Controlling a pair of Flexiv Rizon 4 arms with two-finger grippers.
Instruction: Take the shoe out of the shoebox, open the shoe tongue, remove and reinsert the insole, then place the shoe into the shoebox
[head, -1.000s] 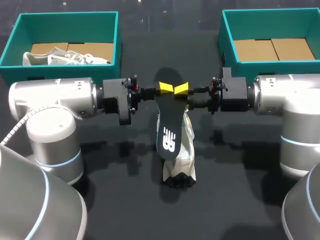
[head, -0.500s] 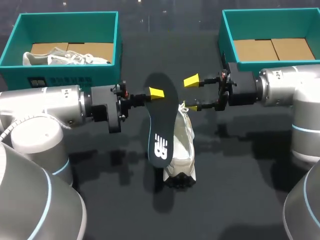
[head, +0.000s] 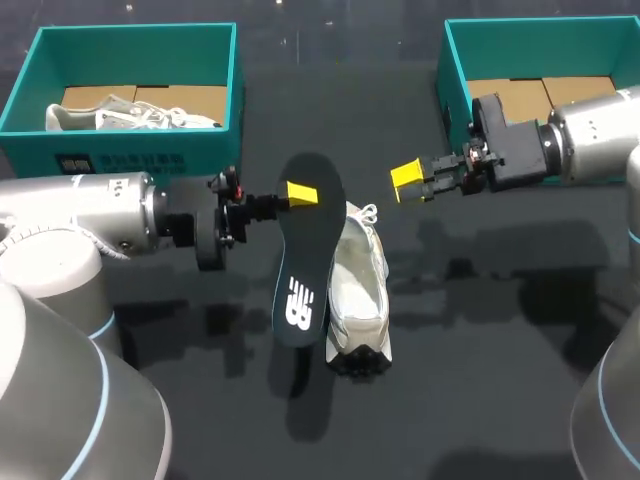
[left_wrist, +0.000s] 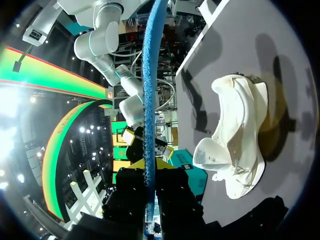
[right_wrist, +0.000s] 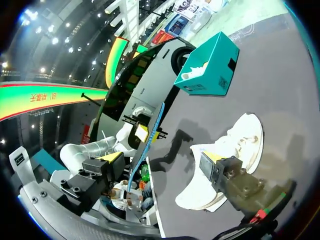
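My left gripper (head: 300, 195) is shut on the upper end of the dark insole (head: 303, 265). The insole hangs in the air, logo side up, just left of the white shoe (head: 357, 290) lying on the black table. In the left wrist view the insole (left_wrist: 148, 90) runs edge-on between the fingers, with the shoe (left_wrist: 235, 135) on the table beside it. My right gripper (head: 411, 180) hangs open to the right of the shoe and holds nothing. Seen from the right wrist, the right gripper (right_wrist: 160, 160) has wide-spread fingers, and ahead of them are the shoe (right_wrist: 245, 135) and the insole (right_wrist: 148, 142).
A teal shoebox (head: 30, 95) at the back left holds a second white shoe (head: 130, 115); it also shows as the teal shoebox (right_wrist: 212, 67) in the right wrist view. Another teal shoebox (head: 452, 75) at the back right shows only its cardboard floor, close behind my right arm.
My right gripper let go of the insole, opened wide and drew back up and to the right. My left arm carried the insole leftward, off the shoe.
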